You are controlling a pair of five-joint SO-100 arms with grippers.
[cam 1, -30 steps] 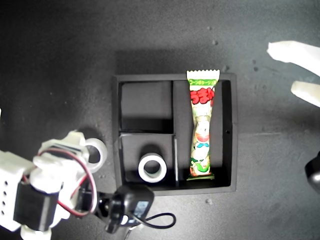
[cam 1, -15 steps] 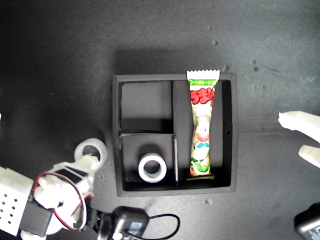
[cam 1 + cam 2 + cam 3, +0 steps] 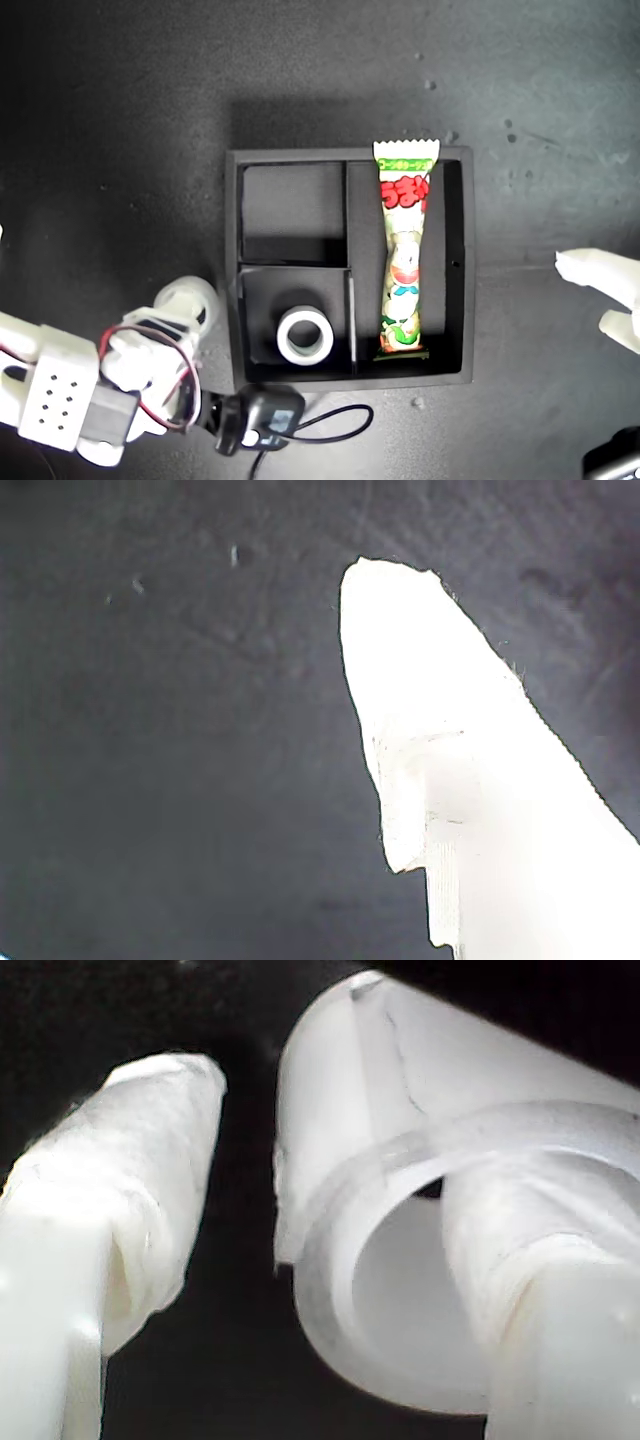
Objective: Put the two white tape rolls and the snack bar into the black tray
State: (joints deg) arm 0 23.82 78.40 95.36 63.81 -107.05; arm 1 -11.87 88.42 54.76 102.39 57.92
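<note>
Dark matte tabletop (image 3: 120, 120) w/ few pale specks (image 3: 430, 85).

Robot test bench or lab tabletop, suggested by a speckled matte black work surface (image 3: 120, 120) filling every view, a white 3D-printed arm with exposed red and black wiring (image 3: 100, 385), a square black divided tray (image 3: 455, 300) laid out centrally

Count, exterior view. White tape rolls: 2. First tape roll (image 3: 305, 337) in a small compartment of the tray; second tape roll (image 3: 188, 300) outside the tray, partly covered by an arm. Snack bar (image 3: 404, 262): 1. Black tray (image 3: 455, 270): 1, with 3 compartments (2 small, 1 long). Arms in view: 2.
</note>
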